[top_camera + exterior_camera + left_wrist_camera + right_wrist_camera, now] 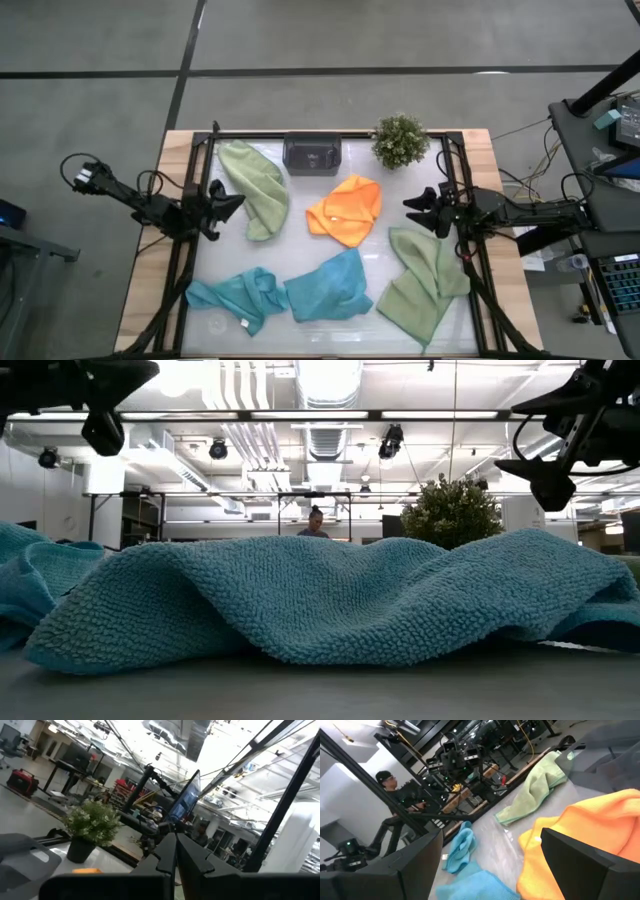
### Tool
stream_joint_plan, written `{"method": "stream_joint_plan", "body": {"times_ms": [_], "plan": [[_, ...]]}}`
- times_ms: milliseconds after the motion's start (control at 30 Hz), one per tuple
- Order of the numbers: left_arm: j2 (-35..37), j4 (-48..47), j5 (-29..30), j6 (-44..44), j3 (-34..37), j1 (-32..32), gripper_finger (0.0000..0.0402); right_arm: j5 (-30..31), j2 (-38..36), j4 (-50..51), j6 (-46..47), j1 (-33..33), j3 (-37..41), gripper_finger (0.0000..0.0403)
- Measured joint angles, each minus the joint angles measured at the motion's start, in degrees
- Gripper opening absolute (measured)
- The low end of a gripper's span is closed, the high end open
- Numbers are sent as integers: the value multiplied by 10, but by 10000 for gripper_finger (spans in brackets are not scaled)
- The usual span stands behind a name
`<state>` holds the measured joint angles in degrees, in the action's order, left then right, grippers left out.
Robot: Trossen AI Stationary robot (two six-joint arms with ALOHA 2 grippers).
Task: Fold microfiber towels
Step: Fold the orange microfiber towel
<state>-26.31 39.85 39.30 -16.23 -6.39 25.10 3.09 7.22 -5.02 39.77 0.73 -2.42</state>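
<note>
Right gripper (412,212), jaws wide and empty, hovers beside the orange towel (347,210).

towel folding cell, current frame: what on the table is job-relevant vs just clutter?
Job:
- sage green towel at the back left
- sage green towel at the front right
- orange towel
- teal towel at the front left
- teal towel at the front middle

Clutter:
- dark grey tray
- potted plant

A robotics lab or workshop, seemingly: bare ceiling ducts (318,415) and spotlights overhead, benches with a laptop (184,800) and cabling, a person (395,787) seated at equipment.
</note>
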Motion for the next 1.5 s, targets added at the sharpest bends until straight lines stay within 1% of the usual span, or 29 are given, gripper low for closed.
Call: {"method": "stream_joint_plan", "body": {"times_ms": [133,200,267,400,467,500,533,600,733,900,1067,1200,1300,1433,1500], "plan": [[-38,2,-1,0,-24,0,0,2,1,0,0,0,0,325],[-60,2,-2,0,-32,0,0,27,1,0,0,0,0,325],[-85,0,-2,0,-37,0,0,78,1,0,-10,0,0,325],[-132,0,-2,8,-46,0,0,201,1,0,-106,0,-1,325],[-154,1,-2,29,-53,0,0,259,1,0,-148,0,-1,325],[-164,1,-2,40,-57,0,0,279,1,0,-155,0,-1,325],[-176,0,-2,48,-62,0,0,287,1,0,-157,0,-1,325],[-197,-4,-2,62,-70,0,0,285,1,0,-157,0,-1,325],[-236,1,0,85,-97,0,0,286,2,0,-121,0,-1,325],[-286,1,-1,117,-126,0,0,280,2,0,-105,0,-1,325],[-327,0,-1,138,-150,-1,0,200,3,-16,-102,0,-1,325],[-349,0,-1,168,-166,-3,0,152,9,-65,-107,0,-1,325],[-359,-1,-1,172,-175,-5,0,134,21,-104,-129,0,-1,325],[-364,-4,-1,187,-178,-8,0,126,48,-160,-170,0,-1,325],[-363,-4,-1,186,-178,-10,6,118,66,-189,-186,0,-1,325]]}}
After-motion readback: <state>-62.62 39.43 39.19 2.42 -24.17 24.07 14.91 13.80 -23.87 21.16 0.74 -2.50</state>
